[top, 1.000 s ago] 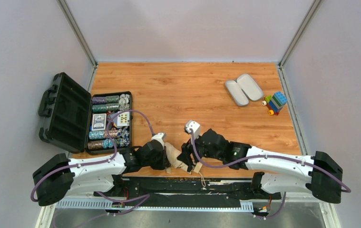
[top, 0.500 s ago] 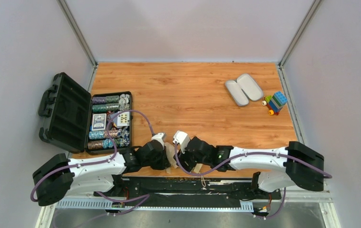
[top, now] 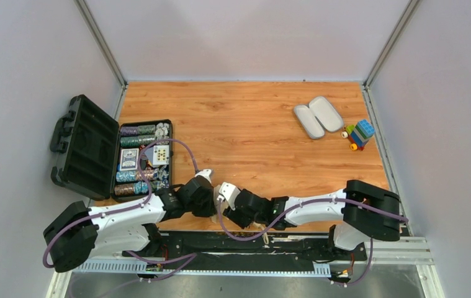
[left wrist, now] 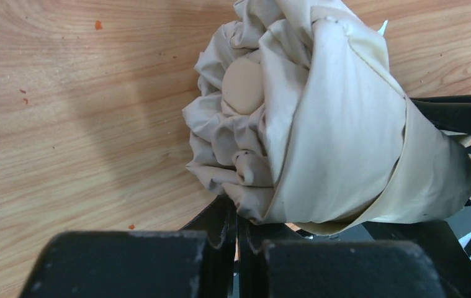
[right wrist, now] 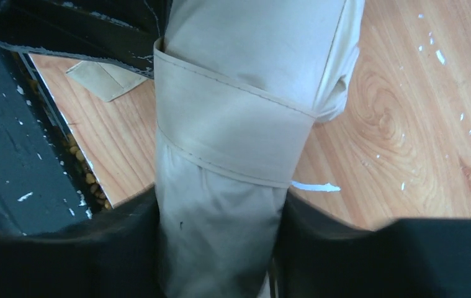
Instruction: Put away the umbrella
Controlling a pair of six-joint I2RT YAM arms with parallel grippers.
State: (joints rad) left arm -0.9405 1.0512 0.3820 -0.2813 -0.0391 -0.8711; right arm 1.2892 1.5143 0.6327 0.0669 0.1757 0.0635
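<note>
The beige-tan umbrella (left wrist: 319, 124) is folded into a bundle near the table's front edge, with its pale round tip (left wrist: 243, 84) among the folds. My left gripper (left wrist: 237, 217) is shut, its fingertips pinching the lower edge of the fabric. My right gripper (right wrist: 220, 248) is closing around the umbrella's body (right wrist: 251, 43), just below the wrapped strap (right wrist: 233, 130). A loose strap tab (right wrist: 105, 81) lies on the wood. In the top view both grippers, left (top: 206, 203) and right (top: 236, 211), meet and hide most of the umbrella.
An open black case of poker chips and cards (top: 143, 160) stands at the left, its lid (top: 84, 146) raised. An open lilac-grey oval hard case (top: 318, 116) and a toy of coloured blocks (top: 360, 133) sit at the back right. A black rail (right wrist: 9, 155) borders the table's front edge.
My right arm has lowered its gripper beside the left gripper and over the umbrella. The umbrella shows less from above. The left arm has barely moved.
</note>
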